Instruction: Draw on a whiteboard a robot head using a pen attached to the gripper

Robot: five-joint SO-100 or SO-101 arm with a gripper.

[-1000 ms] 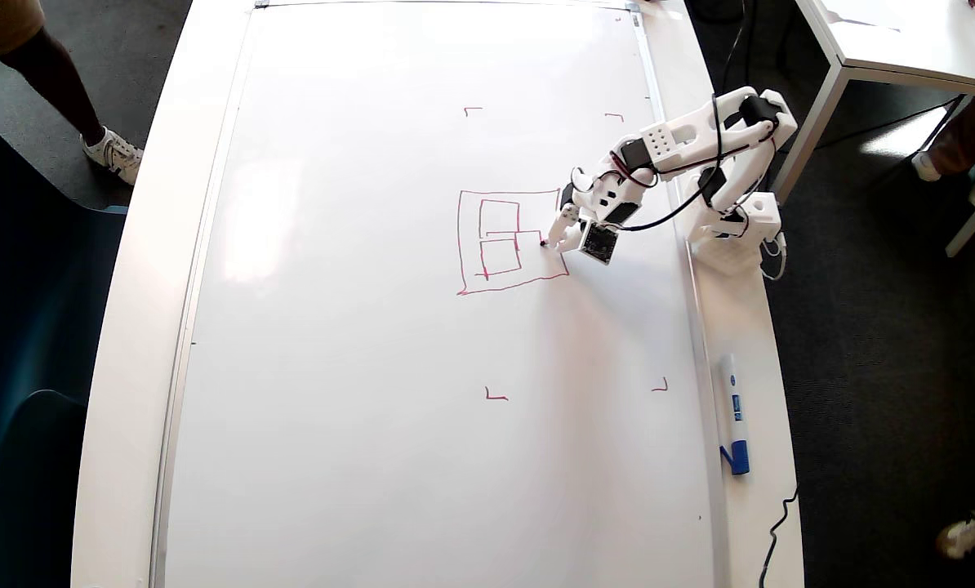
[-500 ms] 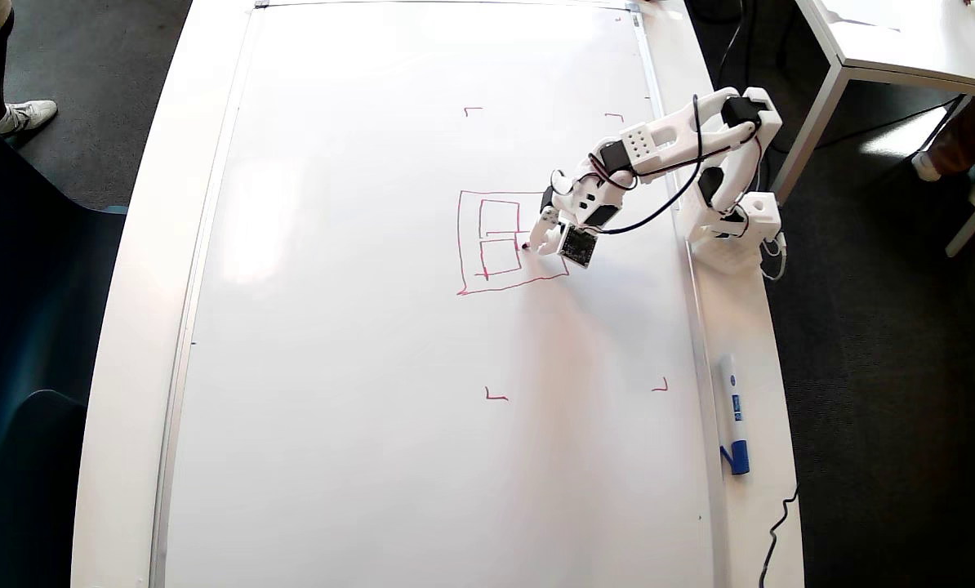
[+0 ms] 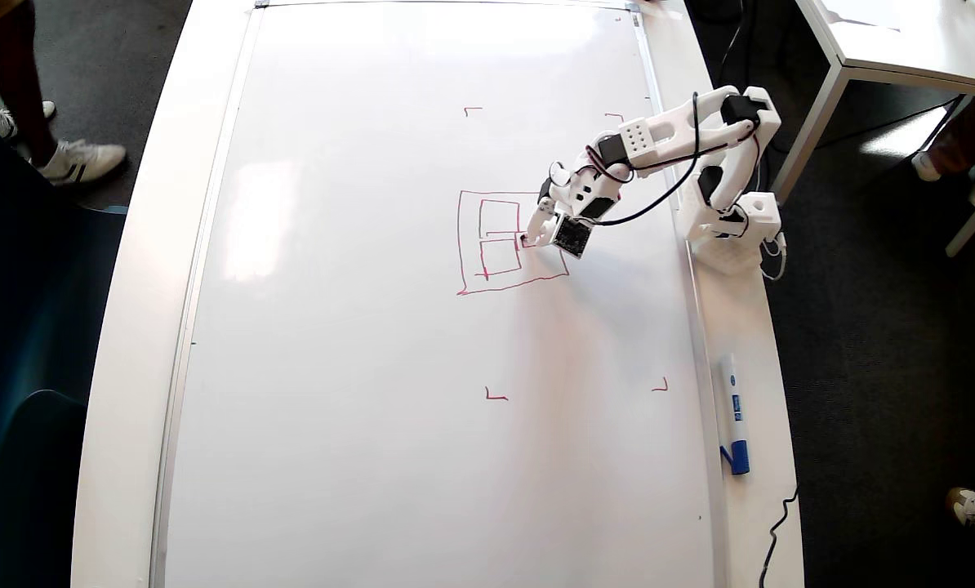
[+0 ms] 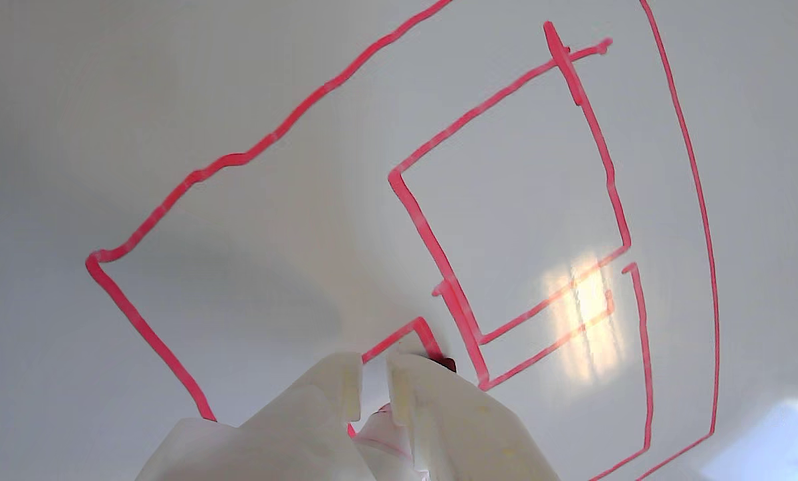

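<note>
Only the overhead view shows the blue-capped marker (image 3: 733, 416) beside the whiteboard (image 3: 373, 408).

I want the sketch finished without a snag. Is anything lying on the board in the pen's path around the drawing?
Nothing visible does. The whiteboard around the robot head is bare apart from the red sketch and corner marks. The blue-capped marker lies off the board, on the desk edge, away from the gripper.
</note>
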